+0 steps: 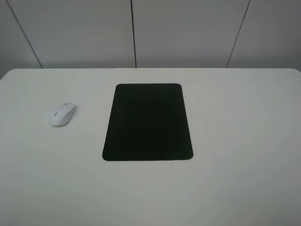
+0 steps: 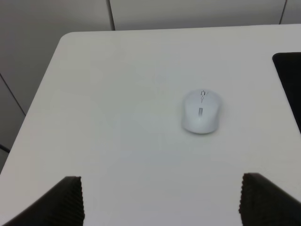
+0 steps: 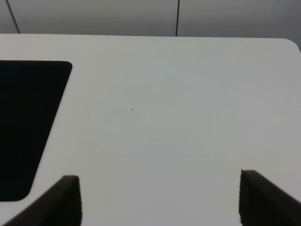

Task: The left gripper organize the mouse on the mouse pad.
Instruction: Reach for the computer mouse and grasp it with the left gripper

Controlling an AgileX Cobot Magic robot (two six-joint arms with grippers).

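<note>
A small white mouse (image 1: 62, 114) with a grey scroll wheel lies on the white table, well left of the black mouse pad (image 1: 148, 122). The pad lies flat at the table's centre with nothing on it. Neither arm shows in the exterior view. In the left wrist view the mouse (image 2: 201, 111) sits ahead of my left gripper (image 2: 162, 200), whose two dark fingertips (image 2: 68, 197) stand wide apart, open and empty; the pad's edge (image 2: 289, 80) shows at the side. My right gripper (image 3: 160, 200) is open too, over bare table beside the pad (image 3: 28, 122).
The white table (image 1: 235, 141) has rounded corners and ends at a grey panelled wall (image 1: 188, 28) behind. A tiny dark speck (image 1: 226, 110) marks the table right of the pad. The table's left edge (image 2: 33, 103) runs well away from the mouse.
</note>
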